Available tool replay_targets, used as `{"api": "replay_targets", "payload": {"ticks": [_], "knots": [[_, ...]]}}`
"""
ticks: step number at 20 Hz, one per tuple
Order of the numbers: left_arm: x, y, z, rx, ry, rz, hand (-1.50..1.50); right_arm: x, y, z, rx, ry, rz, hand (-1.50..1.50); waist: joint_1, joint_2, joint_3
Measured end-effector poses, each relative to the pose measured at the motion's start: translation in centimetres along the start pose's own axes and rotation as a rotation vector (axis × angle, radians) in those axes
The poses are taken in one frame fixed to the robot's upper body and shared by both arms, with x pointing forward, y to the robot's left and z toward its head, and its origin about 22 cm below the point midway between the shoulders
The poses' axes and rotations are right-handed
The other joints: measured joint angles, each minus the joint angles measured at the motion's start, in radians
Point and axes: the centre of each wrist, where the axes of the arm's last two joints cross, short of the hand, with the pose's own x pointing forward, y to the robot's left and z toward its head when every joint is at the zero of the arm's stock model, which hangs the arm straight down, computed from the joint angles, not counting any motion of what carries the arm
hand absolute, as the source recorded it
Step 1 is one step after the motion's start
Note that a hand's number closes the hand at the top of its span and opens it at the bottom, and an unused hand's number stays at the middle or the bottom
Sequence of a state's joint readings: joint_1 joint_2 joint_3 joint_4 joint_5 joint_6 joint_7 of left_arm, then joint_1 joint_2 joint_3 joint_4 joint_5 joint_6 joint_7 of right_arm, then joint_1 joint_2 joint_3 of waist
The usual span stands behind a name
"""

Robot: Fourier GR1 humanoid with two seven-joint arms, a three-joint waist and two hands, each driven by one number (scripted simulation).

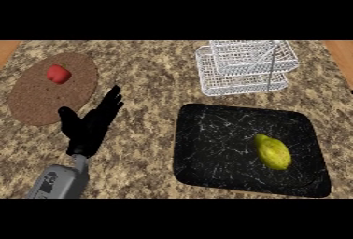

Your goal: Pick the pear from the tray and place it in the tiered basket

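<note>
A yellow-green pear [273, 151] lies on the right half of a black marbled tray [214, 149] at the lower right. A white wire tiered basket [244, 67] stands behind the tray, at the upper right, with nothing in it. My left hand [89, 123] is at the lower left, open with fingers straight and pointing up-right, far to the left of the tray. No right hand shows in the view.
A round brown cork mat [41, 100] lies at the upper left with a small red fruit [59, 73] on it. The speckled granite counter runs between the mat and the tray. Wooden edges show at the top corners.
</note>
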State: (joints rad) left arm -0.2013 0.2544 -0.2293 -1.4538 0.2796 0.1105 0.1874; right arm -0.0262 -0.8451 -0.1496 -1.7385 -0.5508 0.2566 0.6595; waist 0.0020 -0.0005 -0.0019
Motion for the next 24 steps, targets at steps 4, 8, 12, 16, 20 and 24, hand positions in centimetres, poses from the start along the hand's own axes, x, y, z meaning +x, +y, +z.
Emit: {"api": "replay_targets", "payload": {"ticks": [4, 8, 12, 16, 20, 24], "knots": [[-0.5, 0.1, 0.5, -0.01, 0.001, -0.001, 0.0, 2.7, 2.3, -0.5, 0.035, 0.05, 0.021, -1.5, 0.003, 0.0, 0.0], [0.0, 0.1, 0.2, -0.01, 0.002, 0.011, 0.0, 3.8, 4.0, -0.7, 0.055, 0.119, 0.093, -1.5, 0.002, 0.0, 0.001], [-0.4, 0.7, -0.2, -0.006, 0.002, 0.004, 0.0, 3.4, 6.1, -1.1, 0.083, 0.171, 0.154, -1.5, -0.001, 0.0, 0.001], [0.8, 0.8, 0.2, -0.009, 0.003, 0.01, 0.0, 2.5, 7.2, -1.1, 0.108, 0.187, 0.153, -1.5, -0.002, 0.0, 0.002], [0.2, 0.2, 0.4, -0.007, 0.005, 0.005, 0.0, 1.9, 8.4, -1.8, 0.134, 0.207, 0.157, -1.5, -0.001, 0.0, 0.002], [-0.6, 0.2, 0.5, -0.009, 0.0, 0.007, 0.0, 1.1, 9.0, -1.4, 0.123, 0.23, 0.178, -1.5, -0.003, 0.0, 0.002]]}}
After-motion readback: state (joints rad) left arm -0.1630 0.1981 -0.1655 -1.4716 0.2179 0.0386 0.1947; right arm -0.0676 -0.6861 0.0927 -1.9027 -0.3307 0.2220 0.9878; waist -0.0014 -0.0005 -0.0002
